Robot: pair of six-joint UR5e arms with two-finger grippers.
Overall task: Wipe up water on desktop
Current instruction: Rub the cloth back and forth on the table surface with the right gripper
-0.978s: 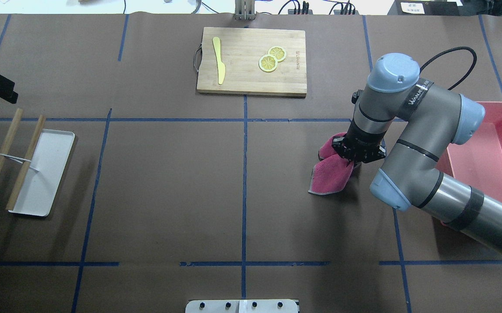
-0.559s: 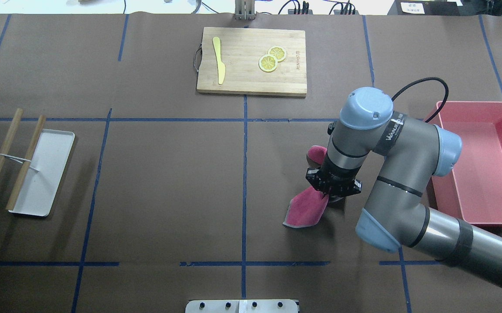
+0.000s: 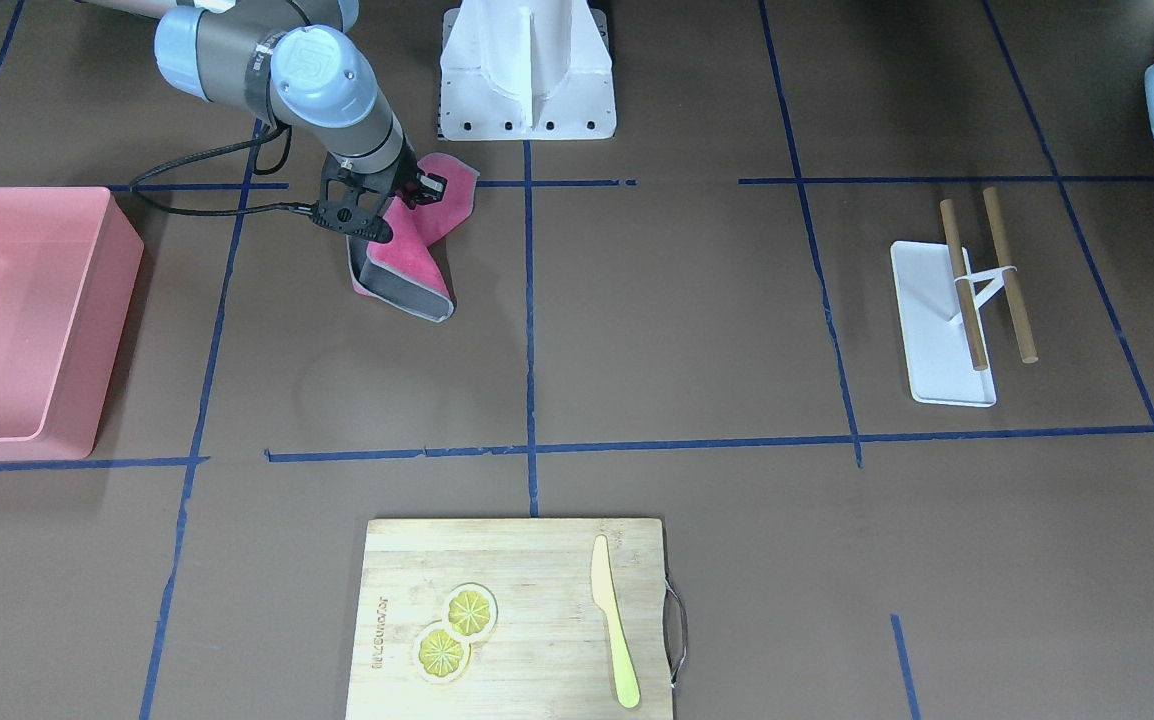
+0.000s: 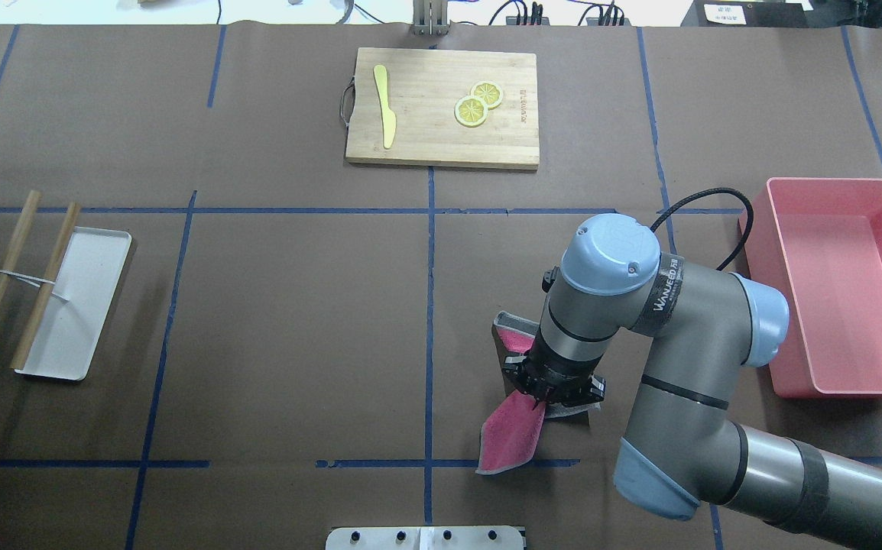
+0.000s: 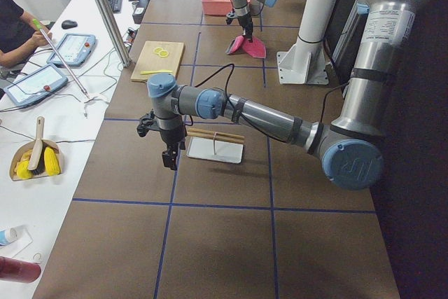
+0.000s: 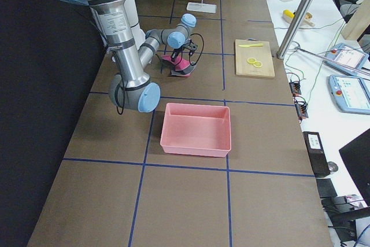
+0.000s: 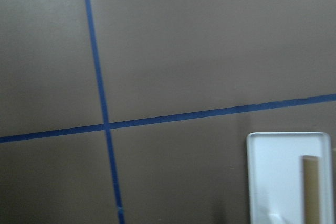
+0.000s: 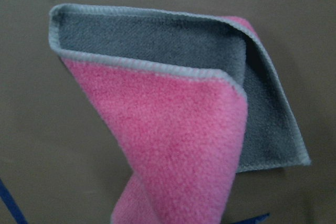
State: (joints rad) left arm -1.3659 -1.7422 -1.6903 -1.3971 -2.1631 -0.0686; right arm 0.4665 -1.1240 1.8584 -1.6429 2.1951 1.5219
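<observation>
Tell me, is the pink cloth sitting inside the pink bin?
No, the cloth lies on the desktop, held by the right hand, well apart from the bin.

Soft, even light from above falls on the matte desktop (image 4: 296, 321). The right arm (image 4: 685, 336) throws only faint, diffuse shadows on it. The left wrist view is slightly blurred, and the cloth (image 8: 173, 145) looks soft close up in the right one. Both side views darken on the robot's side.
</observation>
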